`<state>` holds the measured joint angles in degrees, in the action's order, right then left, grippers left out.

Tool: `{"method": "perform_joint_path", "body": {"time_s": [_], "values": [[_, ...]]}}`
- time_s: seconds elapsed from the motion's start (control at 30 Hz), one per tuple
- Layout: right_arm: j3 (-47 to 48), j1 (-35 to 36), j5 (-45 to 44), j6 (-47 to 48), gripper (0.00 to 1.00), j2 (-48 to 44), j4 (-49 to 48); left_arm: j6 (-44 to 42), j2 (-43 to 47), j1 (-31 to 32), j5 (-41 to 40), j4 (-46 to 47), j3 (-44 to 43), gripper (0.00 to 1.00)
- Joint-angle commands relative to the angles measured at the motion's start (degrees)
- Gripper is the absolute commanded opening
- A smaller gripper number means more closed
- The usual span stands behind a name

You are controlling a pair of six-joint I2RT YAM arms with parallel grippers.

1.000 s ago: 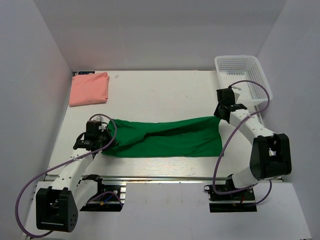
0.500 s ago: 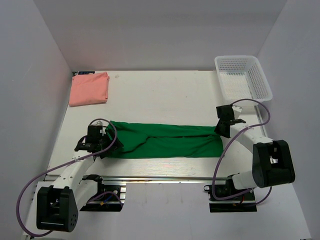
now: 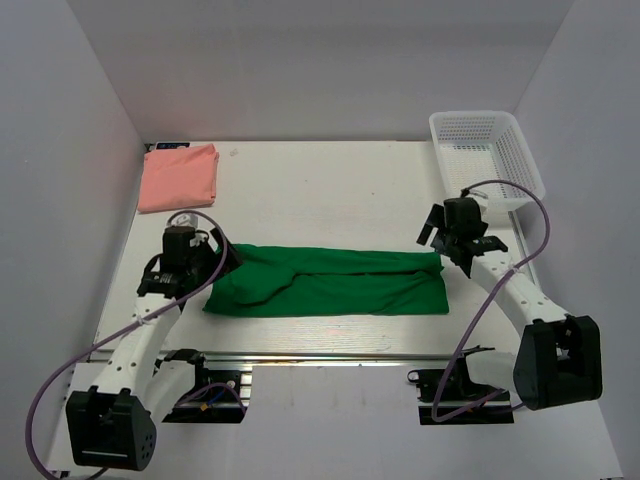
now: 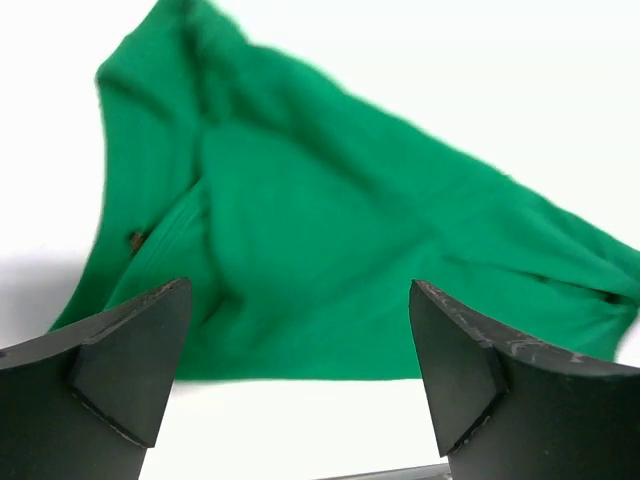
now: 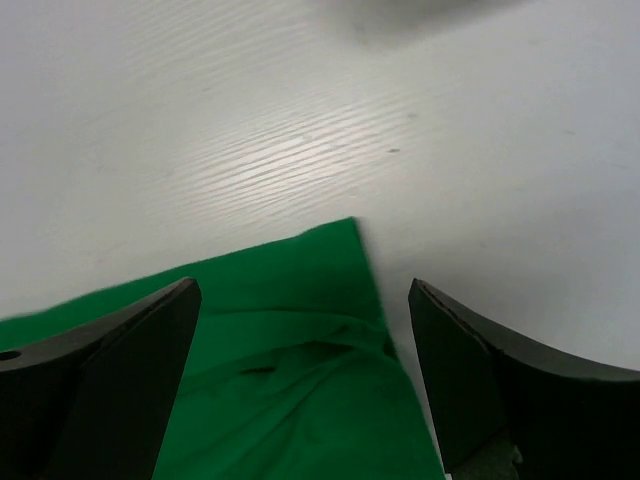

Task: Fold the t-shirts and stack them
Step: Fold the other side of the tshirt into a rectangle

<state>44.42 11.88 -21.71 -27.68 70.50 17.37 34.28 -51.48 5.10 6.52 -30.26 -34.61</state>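
Currently I see both spread, empty: left claw [image 4: 298, 300] at green t-shirt [image 3: 330, 283], left end; right claw [image 5: 303, 290] at its right corner; pink t-shirt [image 3: 178, 177] folded, far-left.

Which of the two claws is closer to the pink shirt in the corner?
Left. The left gripper sits at the green shirt's left end, on the pink shirt's side; the right gripper is at its right end, near the basket.

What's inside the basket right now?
Nothing shows inside the basket, only its bare mesh floor. Its near end is covered by a cable and the right arm, so that part cannot be seen.
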Motion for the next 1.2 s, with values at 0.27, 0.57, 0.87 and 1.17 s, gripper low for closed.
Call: {"method": "perform_joint_path", "body": {"time_s": [0.27, 0.57, 0.87, 1.17], "values": [[-2.41, 4.9, 36.21, 11.86, 0.9, 6.21, -13.49, -3.78, -21.16, 0.7, 15.62, 22.94, -4.06, 0.99], [-2.76, 2.98, 25.07, 4.4, 0.9, 15.98, -7.62, -4.49, -42.45, -0.36, 13.79, 24.21, -11.33, 0.99], [-5.13, -2.21, 17.75, 7.42, 0.9, 12.93, -5.14, -6.6, -66.35, -0.36, 8.59, 12.69, -36.55, 0.99], [-14.18, 9.54, 52.37, 10.99, 0.9, 7.11, -10.06, -8.1, -100.01, 4.82, 17.82, 10.04, -83.12, 0.99]]}}
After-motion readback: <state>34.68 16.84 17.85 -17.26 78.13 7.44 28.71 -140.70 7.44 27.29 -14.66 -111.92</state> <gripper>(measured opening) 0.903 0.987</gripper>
